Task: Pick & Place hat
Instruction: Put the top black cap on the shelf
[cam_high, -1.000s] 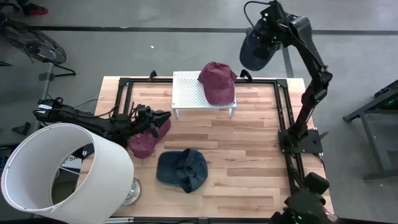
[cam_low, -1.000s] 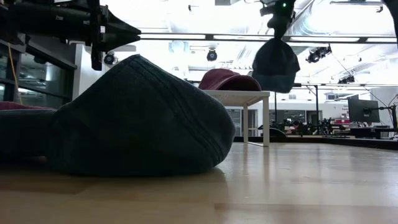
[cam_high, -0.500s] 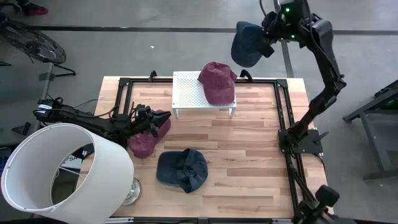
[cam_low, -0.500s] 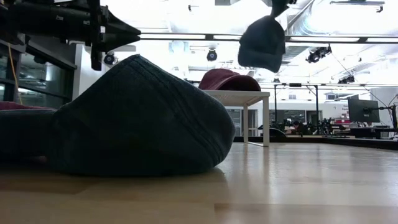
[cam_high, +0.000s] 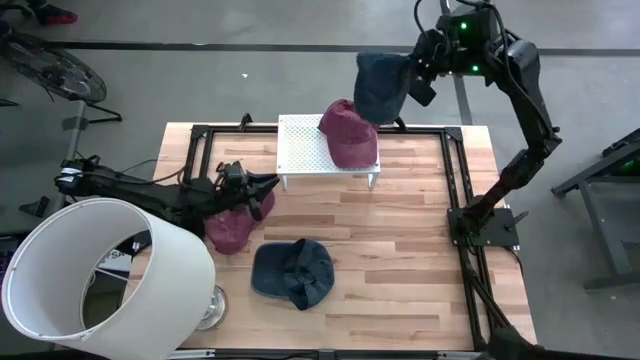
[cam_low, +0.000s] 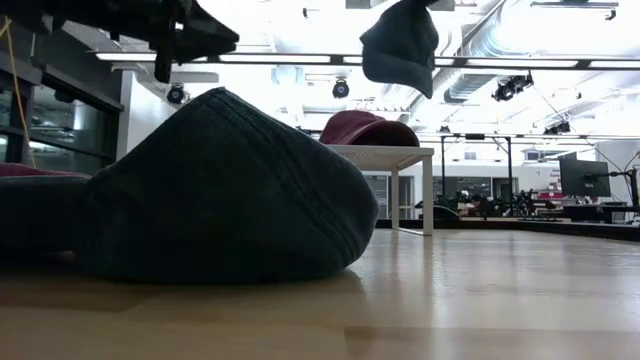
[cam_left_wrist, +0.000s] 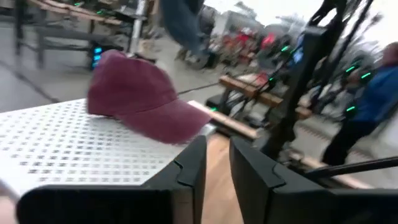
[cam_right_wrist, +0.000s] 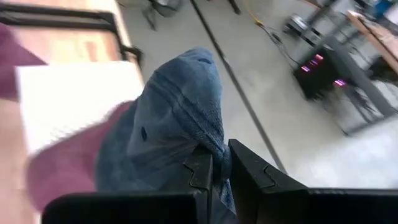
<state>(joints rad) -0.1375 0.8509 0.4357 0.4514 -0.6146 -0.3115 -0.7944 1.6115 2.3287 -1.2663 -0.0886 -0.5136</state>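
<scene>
A blue denim hat (cam_high: 378, 85) hangs in the air beyond the table's far edge, with my right gripper (cam_high: 407, 78) shut on it. It shows high in the low view too (cam_low: 400, 45). Just below it a maroon hat (cam_high: 350, 135) rests crown up on a white perforated stand (cam_high: 300, 150). A second maroon hat (cam_high: 228, 230) and another blue hat (cam_high: 292, 272) lie on the wooden table. My left gripper (cam_high: 268, 183) hovers level above the table's maroon hat. Its fingers (cam_left_wrist: 186, 171) stand a narrow gap apart with nothing between them. My right gripper (cam_right_wrist: 219, 165) pinches a bunched fold of the hat's denim (cam_right_wrist: 214, 146) between its two fingers. The fingers slant downward from the table's right side. The hat hangs slack below them, lifted clear of the stand and the maroon hat.
A large white lampshade (cam_high: 100, 275) fills the near left corner, beside my left arm. Black frame rails (cam_high: 455, 170) run along the table's edges. Bare wood lies between the stand and the blue hat on the table.
My right gripper has carried the blue hat upward and toward the table's left, from beyond the far right corner to just behind the stand. The hat swings below it. My left gripper has risen a little above the table's maroon hat and rolled.
</scene>
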